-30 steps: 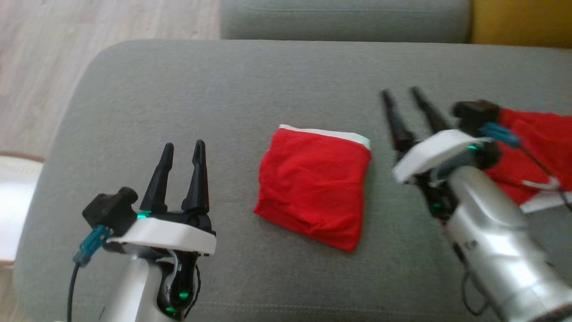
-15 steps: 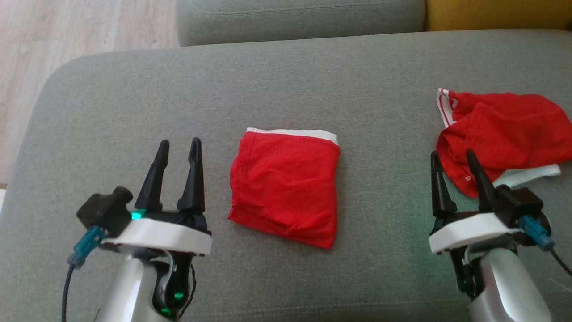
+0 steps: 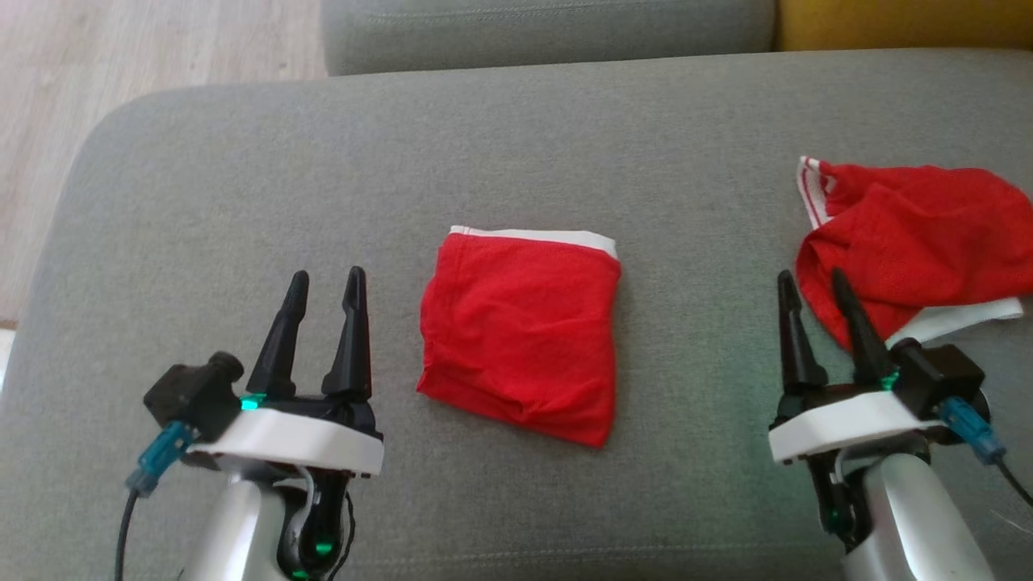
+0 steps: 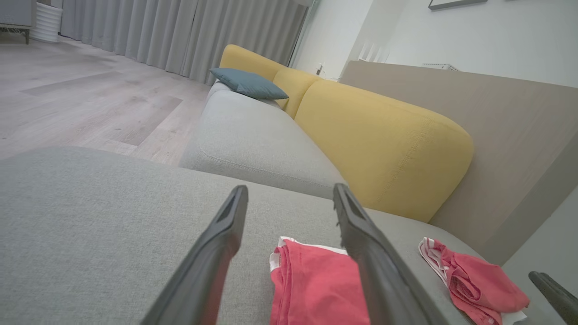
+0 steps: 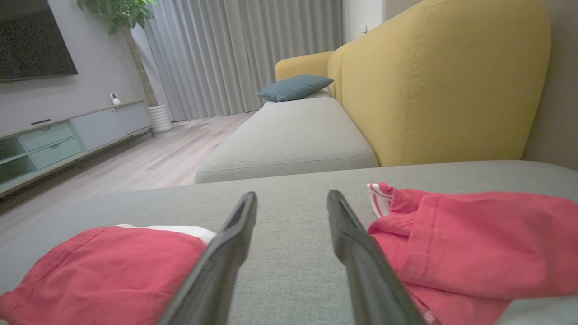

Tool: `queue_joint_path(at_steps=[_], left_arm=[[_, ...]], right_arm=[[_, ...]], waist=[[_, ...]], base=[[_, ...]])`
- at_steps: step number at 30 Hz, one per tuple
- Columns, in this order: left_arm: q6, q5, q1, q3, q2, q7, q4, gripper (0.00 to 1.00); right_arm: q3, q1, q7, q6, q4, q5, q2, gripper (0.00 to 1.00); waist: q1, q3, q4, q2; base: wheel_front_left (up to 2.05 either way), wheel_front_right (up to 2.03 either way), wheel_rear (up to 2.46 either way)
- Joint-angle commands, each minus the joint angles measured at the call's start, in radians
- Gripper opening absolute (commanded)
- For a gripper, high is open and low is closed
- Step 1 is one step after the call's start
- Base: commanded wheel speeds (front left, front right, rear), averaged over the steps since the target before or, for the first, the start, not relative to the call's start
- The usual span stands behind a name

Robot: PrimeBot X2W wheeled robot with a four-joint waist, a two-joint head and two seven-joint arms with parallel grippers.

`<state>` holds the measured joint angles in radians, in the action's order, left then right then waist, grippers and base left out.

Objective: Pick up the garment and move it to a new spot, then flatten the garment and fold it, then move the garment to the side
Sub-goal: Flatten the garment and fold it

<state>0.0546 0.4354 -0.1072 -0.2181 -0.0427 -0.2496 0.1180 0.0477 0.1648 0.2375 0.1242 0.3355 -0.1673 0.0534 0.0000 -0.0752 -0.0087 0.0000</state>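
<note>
Head view: left end effector (image 3: 327,277) spread, empty.

My right claw (image 3: 809,278), one second ago versus now. Then: arm reached out, fingers slanted up and left, forearm hiding much of crumpled red garment (image 3: 912,242). Now: claw drawn back toward me, fingers pointing straight ahead. Garment uncovered, lying just past fingertips and to their right. Finger gap slightly narrower, jaws apart. Head camera shifted meanwhile, so whole scene sits differently in frame.

Garment (image 3: 520,331) on cushion (image 3: 242,202) middle; second garment (image 3: 912,234) well apart, right.
</note>
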Motion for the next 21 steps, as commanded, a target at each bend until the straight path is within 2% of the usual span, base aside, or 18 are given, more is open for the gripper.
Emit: queue_joint_path(at_steps=[1,12,16,21], left_arm=[[0.005,-0.007,-0.048,0.022,-0.008,-0.012,-0.03,1.0],[0.0,-0.003,-0.079,-0.001,-0.008,-0.012,-0.018,1.0],[0.0,0.006,-0.096,-0.016,-0.008,-0.012,-0.011,1.0],[-0.005,0.023,-0.112,-0.04,-0.008,-0.012,-0.006,1.0]], right_arm=[[0.042,0.022,0.004,0.007,-0.051,-0.003,-0.003,0.0],[0.286,0.148,-0.027,0.007,-0.072,-0.023,-0.003,0.0],[0.366,0.217,-0.045,0.007,0.01,-0.021,-0.003,0.0],[0.41,0.3,-0.067,0.007,0.161,-0.02,-0.003,0.0]], waist=[[0.0,-0.013,0.016,0.0],[0.0,-0.087,0.116,0.0],[0.0,-0.121,0.172,0.0],[0.0,-0.152,0.24,0.0]], base=[[0.0,0.0,0.0],[0.0,0.0,0.0],[0.0,0.0,0.0],[0.0,0.0,0.0]])
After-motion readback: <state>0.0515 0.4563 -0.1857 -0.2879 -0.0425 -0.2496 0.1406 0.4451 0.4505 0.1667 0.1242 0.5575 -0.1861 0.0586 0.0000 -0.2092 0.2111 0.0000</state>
